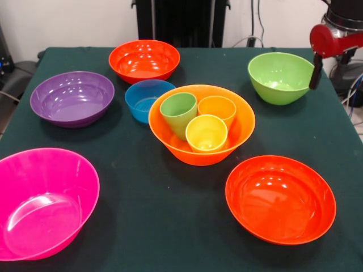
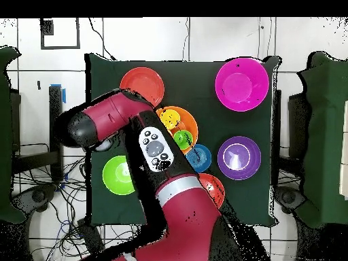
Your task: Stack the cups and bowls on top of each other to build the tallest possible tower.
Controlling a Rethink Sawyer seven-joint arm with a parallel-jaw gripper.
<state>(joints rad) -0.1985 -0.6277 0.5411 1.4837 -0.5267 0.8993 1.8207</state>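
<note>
The large light orange bowl (image 1: 199, 148) (image 2: 187, 119) stands mid-table and holds three cups side by side: green (image 1: 178, 113), orange (image 1: 217, 107) and yellow (image 1: 206, 133). Nothing is piled into a tower. The lime green bowl (image 1: 279, 77) (image 2: 118, 176) sits at the far right and looks tilted. My gripper (image 1: 315, 71) hangs right at that bowl's right rim, and its grip is not visible. In the overhead view the arm (image 2: 153, 146) hides the gripper and covers part of the middle bowls.
Around the middle bowl lie a small blue bowl (image 1: 146, 97), a purple bowl (image 1: 72, 97), a red-orange bowl (image 1: 144, 59) at the back, another red-orange bowl (image 1: 280, 198) at the front right and a big pink bowl (image 1: 42, 201) at the front left.
</note>
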